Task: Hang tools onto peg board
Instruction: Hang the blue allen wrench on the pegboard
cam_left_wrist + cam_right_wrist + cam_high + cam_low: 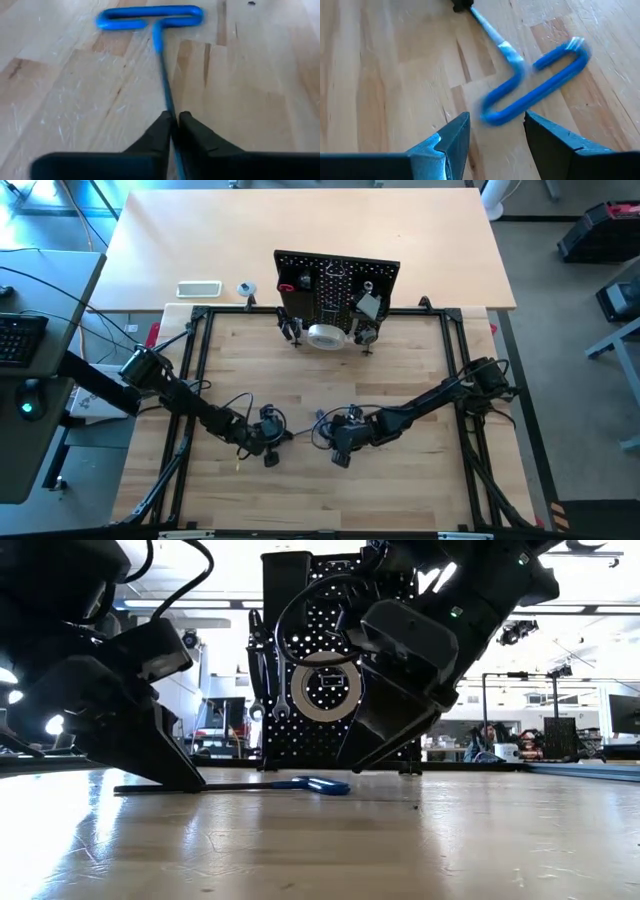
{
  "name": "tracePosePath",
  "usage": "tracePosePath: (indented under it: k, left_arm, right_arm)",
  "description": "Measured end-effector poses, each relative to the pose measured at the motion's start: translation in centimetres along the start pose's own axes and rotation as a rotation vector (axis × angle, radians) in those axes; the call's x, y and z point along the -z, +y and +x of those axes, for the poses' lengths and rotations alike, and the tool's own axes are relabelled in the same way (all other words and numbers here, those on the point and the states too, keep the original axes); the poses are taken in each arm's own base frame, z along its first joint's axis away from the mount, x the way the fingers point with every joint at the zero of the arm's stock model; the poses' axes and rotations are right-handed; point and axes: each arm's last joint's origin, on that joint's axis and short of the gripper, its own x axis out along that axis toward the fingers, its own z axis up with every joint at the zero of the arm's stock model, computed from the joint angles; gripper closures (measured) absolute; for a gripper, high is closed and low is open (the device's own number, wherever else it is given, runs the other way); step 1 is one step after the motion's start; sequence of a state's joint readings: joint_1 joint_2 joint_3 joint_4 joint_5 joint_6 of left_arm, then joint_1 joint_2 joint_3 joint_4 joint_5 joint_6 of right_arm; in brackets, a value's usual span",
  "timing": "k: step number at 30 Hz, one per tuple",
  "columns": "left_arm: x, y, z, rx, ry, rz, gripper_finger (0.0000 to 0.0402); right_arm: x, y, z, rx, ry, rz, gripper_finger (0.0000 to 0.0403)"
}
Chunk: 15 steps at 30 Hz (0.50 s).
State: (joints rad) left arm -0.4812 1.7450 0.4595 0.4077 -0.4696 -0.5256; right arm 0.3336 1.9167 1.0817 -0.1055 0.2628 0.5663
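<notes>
A blue T-handle hex key (150, 16) lies flat on the wooden table near its middle, its thin dark shaft pointing toward my left gripper (175, 120), which is shut on that shaft. My right gripper (495, 130) stands open just short of the blue handle (535, 82), its fingers apart on either side of the handle's near end and touching nothing. In the high view the two grippers (272, 442) (338, 450) face each other. The black peg board (335, 285) stands upright at the far side, with a tape roll (325, 335) and wrenches (280, 690) hanging on it. My left gripper pinches the hex key's thin shaft (167, 102) between its two fingers, well away from the blue handle. The fingers slant down from the table's left side and lie roughly along the shaft. The key rests flat on the table (320, 784).
A white slab (198, 288) and a small object (245, 290) lie on the far table left of the peg board. The black metal frame (200, 360) borders the wooden work surface. Bare wood lies between the grippers and the peg board.
</notes>
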Motion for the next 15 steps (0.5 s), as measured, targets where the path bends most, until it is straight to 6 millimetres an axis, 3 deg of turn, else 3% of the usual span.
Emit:
tracePosePath:
  k: [3, 15]
  left_arm:
    - [0.03, -0.01, 0.03, -0.001, 0.000, 0.038, 0.0394]
    - [-0.17, -0.38, 0.03, -0.008, -0.059, 0.190, 0.0400]
  right_arm:
    - [0.00, -0.01, 0.00, 0.001, 0.000, 0.020, 0.0219]
    - [-0.08, 0.05, -0.06, 0.048, -0.045, 0.065, 0.0219]
